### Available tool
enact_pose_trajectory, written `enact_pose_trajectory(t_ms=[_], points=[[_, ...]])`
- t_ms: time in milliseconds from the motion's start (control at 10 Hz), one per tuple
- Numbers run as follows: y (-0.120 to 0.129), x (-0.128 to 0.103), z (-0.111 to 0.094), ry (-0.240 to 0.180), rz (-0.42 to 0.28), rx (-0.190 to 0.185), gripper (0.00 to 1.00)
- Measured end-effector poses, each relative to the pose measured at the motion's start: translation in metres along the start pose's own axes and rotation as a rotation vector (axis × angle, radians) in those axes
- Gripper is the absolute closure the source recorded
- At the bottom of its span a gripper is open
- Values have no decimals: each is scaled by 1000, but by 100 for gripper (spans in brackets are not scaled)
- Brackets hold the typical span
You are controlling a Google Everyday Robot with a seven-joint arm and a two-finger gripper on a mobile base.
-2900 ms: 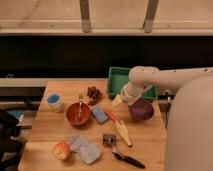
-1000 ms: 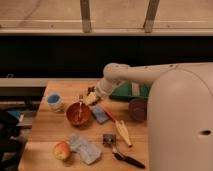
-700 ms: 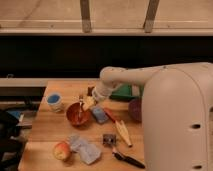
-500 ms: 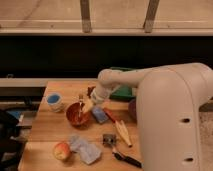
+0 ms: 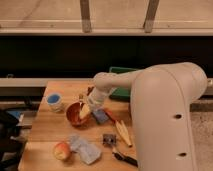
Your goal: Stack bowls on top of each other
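Note:
The orange-red bowl (image 5: 74, 114) sits on the wooden table (image 5: 45, 132), left of centre. My gripper (image 5: 85, 109) is at the end of the white arm (image 5: 117, 81) and hangs over the bowl's right rim, tips down at its inner edge. The dark purple bowl is hidden behind my arm's large white body (image 5: 170, 120), which covers the right side of the table. I see nothing held in the gripper.
A blue-and-white cup (image 5: 54, 101) stands left of the bowl. A blue sponge (image 5: 101, 116), a yellowish corn-like piece (image 5: 123, 132), a small dark object (image 5: 107, 138), a black tool (image 5: 125, 158), a crumpled wrapper (image 5: 85, 148) and an apple (image 5: 61, 150) lie in front. The green tray (image 5: 121, 74) is behind.
My arm has swung left from the purple bowl at the right to the orange-red bowl. Its body has come to cover the purple bowl and the table's right side.

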Motion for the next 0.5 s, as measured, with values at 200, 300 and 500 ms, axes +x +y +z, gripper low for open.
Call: enact_pose_trajectory(t_ms=[200,300,500], points=[[0,0,5,10,-3,-7,62],[-3,2,8,16,1,-12,73],[-5,1,11,25,5,-13,92]])
